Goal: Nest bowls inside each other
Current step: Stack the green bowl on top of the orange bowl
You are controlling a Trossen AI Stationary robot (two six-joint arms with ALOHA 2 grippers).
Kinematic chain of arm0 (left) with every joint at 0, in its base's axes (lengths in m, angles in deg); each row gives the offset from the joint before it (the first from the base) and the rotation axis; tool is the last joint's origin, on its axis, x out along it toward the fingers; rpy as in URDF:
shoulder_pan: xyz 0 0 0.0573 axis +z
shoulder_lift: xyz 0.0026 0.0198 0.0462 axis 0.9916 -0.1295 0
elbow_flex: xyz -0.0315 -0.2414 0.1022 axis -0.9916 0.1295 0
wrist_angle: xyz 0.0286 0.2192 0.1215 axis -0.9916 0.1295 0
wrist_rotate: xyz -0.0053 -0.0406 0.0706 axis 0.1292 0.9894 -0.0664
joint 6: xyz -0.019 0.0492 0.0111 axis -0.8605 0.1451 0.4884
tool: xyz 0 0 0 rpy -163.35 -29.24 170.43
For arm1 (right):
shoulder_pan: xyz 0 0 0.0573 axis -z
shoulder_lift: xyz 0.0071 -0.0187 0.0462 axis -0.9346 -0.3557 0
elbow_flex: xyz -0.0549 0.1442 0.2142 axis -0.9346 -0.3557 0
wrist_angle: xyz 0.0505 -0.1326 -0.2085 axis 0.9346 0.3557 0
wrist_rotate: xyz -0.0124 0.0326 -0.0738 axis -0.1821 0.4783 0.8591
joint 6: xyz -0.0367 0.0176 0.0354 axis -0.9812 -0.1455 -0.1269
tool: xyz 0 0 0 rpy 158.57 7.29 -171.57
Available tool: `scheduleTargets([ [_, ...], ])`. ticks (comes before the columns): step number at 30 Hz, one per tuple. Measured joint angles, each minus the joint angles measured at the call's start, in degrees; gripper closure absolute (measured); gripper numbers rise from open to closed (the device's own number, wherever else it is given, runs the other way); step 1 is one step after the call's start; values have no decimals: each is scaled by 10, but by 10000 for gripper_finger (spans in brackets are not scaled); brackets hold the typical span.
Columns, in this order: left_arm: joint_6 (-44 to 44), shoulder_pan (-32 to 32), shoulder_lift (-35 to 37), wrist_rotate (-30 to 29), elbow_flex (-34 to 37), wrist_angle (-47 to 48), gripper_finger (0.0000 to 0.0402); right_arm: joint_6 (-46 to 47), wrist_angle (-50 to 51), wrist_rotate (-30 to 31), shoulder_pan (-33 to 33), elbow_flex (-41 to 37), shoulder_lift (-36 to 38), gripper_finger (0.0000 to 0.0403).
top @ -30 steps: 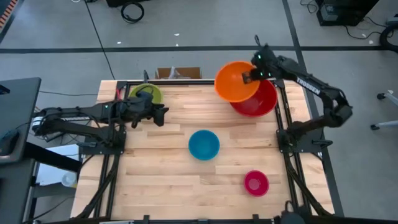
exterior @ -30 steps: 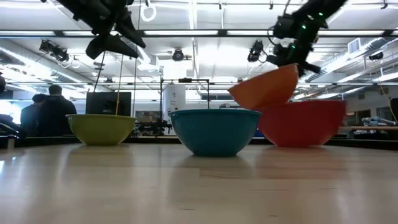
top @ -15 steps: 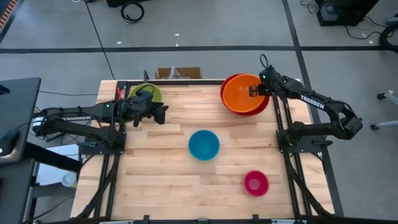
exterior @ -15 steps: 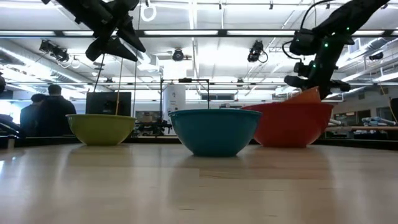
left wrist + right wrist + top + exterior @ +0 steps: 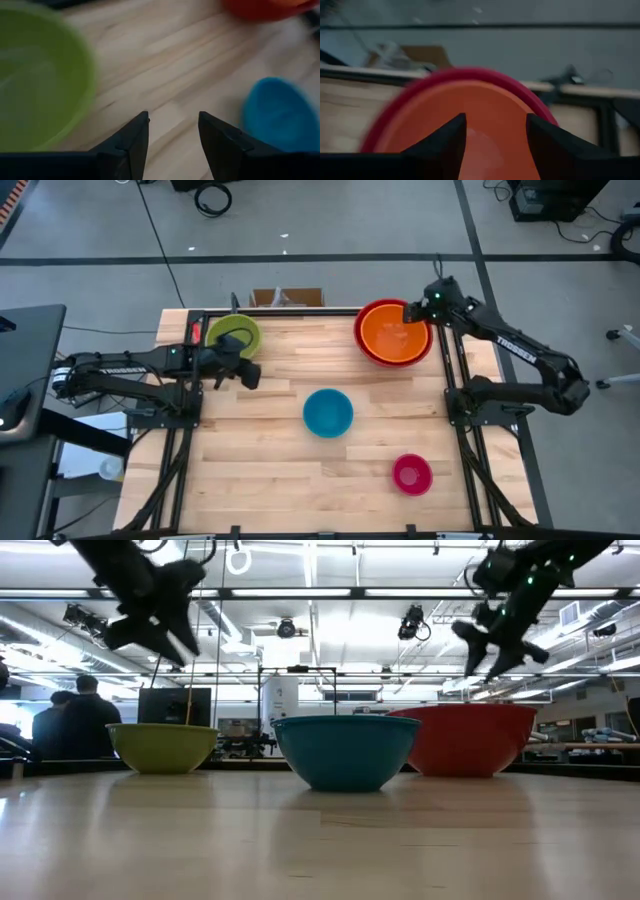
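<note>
Right gripper (image 5: 412, 310): your fingers stand apart, holding nothing, above the far right rim of the nested pair.
Orange bowl (image 5: 394, 336): sits inside the red bowl (image 5: 364, 340) at your table's (image 5: 260, 480) far right corner.
Left gripper (image 5: 248, 370): fingers parted, empty, above bare wood just beside the green bowl (image 5: 230, 330).
Blue bowl (image 5: 328, 412): mid-table, alone.
Pink bowl (image 5: 412, 473): near right, well apart from the others.
Background: people stand beyond the table in the low view.
</note>
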Motion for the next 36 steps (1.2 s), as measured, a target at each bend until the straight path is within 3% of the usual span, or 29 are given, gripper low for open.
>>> scheduleTargets([
  [4, 2, 13, -6, -9, 5, 60, 228, -4, -27, -19, -16, 20, 16, 196],
  [14, 65, 46, -52, 0, 76, 37, 228, 25, -41, -49, -75, 24, 4, 196],
  [24, 133, 49, -115, -129, 90, 13, 230, 27, -43, -44, -126, 23, -5, 196],
  [30, 216, 52, -170, -104, 90, -43, 256, 27, -43, -43, -135, 23, -5, 196],
  [36, 223, 79, -222, -81, 90, -75, 290, 30, -43, -44, -139, 23, -5, 199],
])
